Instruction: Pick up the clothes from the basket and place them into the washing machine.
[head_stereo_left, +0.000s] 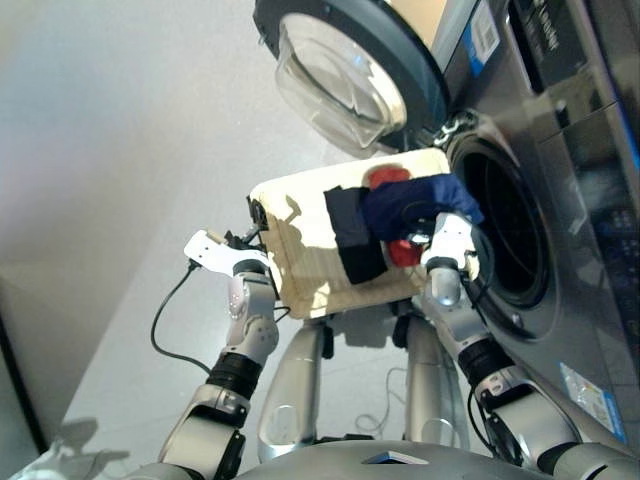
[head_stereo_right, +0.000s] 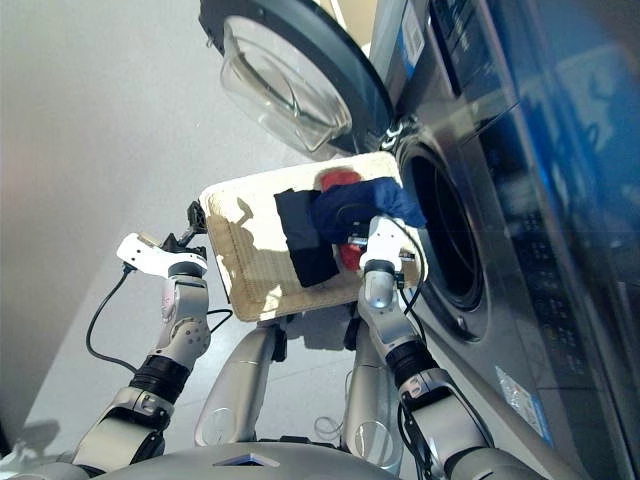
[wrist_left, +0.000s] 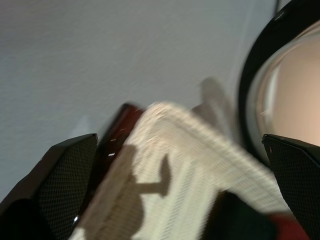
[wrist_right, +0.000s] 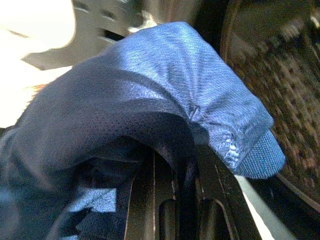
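Observation:
The cream basket lies tilted in front of the washing machine, whose round drum opening is beside the basket's right edge. A black cloth lies across the basket, with a red cloth showing behind it. My right gripper is shut on the navy blue cloth, lifted off the basket and draped over the fingers close to the drum opening. My left gripper is open at the basket's left corner, holding nothing.
The round glass door stands swung open beyond the basket. A black cable trails over the pale floor on the left. A dark red edge shows under the basket's corner.

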